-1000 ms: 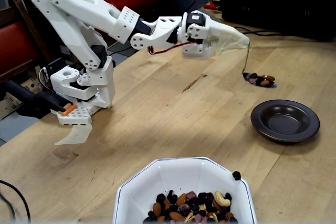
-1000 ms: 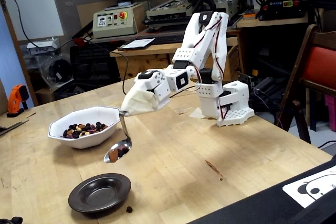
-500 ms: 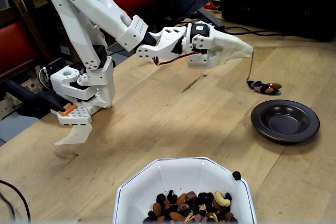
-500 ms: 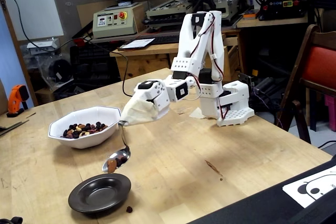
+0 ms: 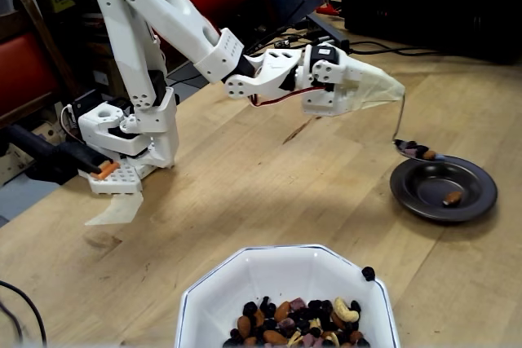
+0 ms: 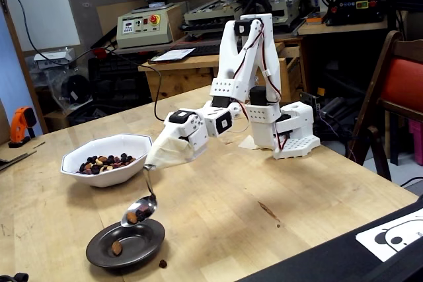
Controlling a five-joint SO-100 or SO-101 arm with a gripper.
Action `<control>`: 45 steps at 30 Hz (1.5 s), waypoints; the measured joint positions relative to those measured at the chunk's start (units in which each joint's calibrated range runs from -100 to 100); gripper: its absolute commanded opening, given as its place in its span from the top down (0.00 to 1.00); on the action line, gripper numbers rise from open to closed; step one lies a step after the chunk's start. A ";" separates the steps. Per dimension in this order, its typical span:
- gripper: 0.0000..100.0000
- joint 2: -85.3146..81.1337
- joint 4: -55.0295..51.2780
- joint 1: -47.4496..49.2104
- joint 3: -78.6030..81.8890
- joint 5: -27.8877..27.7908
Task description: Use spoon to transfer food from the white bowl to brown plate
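I have the arm stretched out low over the counter [image 5: 269, 177], with the gripper [image 5: 383, 91] wrapped in a pale cloth-like cover, so I cannot see the fingers themselves. The spoon [image 5: 405, 144] hangs from the tip of that cover by its thin handle, so I record the gripper as clamped on the spoon; in the other fixed view the gripper [image 6: 153, 163] and spoon [image 6: 140, 208] show the same arrangement.

The spoon's oval end sits above the far edge of the brown plate [image 5: 473, 201], carrying a few pieces of food [image 5: 420, 152]. In the other fixed view the loaded end hovers just above the brown plate [image 6: 149, 246]; whether it touches the rim I cannot tell. One brown almond [image 5: 453, 198] lies inside the plate, seen also in the other fixed view [image 6: 117, 247].

The white bowl [image 5: 245, 283] stands well apart from the plate at the bottom of the frame and holds a heap of almonds, cashews and dark pieces. A single dark piece [image 5: 368, 272] rests on its rim. In the other fixed view the white bowl [image 6: 76, 163] sits behind the plate, and a stray dark piece [image 6: 162, 263] lies on the counter just beside the plate.
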State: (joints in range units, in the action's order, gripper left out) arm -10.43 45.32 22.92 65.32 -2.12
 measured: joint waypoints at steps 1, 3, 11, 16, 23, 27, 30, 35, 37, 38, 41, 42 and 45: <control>0.98 1.55 0.00 0.00 -1.77 0.00; 0.98 4.38 0.00 0.00 -4.88 -0.78; 0.98 7.30 0.00 0.00 -9.51 -4.98; 0.97 7.30 0.00 0.00 -9.51 -5.62; 0.98 7.30 0.00 0.00 -9.51 -10.45; 0.98 7.30 0.00 0.00 -9.51 -13.14; 0.98 7.30 0.00 0.00 -9.51 -14.36; 0.97 7.30 0.00 0.00 -9.51 -16.65; 0.97 7.30 0.00 0.00 -9.51 -17.83; 0.97 7.30 0.00 0.00 -9.51 -18.46; 0.97 7.30 0.00 0.00 -9.51 -20.27; 0.97 7.30 0.00 0.00 -9.51 -20.85; 0.97 7.30 0.00 0.00 -9.51 -22.56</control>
State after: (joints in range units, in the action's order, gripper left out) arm -3.13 45.32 22.92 55.81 -24.69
